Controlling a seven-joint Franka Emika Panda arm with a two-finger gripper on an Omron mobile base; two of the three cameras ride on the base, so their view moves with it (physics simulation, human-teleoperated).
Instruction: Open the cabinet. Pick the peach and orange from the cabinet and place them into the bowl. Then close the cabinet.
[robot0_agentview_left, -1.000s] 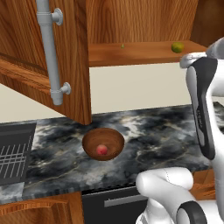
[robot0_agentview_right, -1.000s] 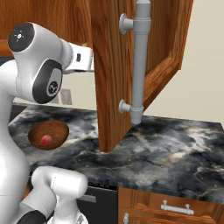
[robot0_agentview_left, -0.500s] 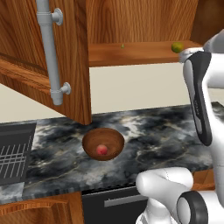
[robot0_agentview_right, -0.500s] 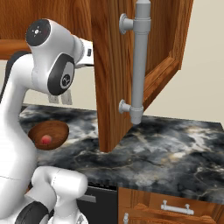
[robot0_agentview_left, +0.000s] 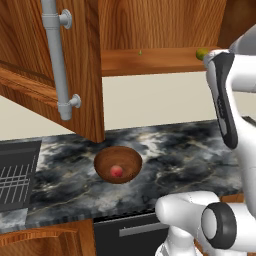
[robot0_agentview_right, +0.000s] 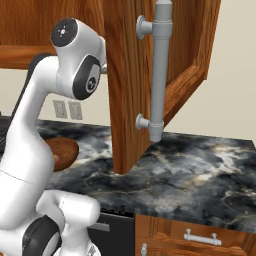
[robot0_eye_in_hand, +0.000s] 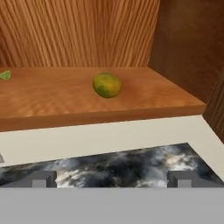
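My jaws stand wide apart, gripping nothing, my gripper (robot0_eye_in_hand: 111, 179) facing one orange (robot0_eye_in_hand: 107, 85) that sits on the shelf of the cabinet (robot0_agentview_left: 150, 60). Both its doors hang open. Below, on the marble counter (robot0_agentview_left: 175, 155), one bowl (robot0_agentview_left: 118, 164) holds one peach (robot0_agentview_left: 117, 171).

Bare shelf (robot0_eye_in_hand: 52, 94) surrounds orange (robot0_eye_in_hand: 107, 85); side wall (robot0_eye_in_hand: 188, 48) right.
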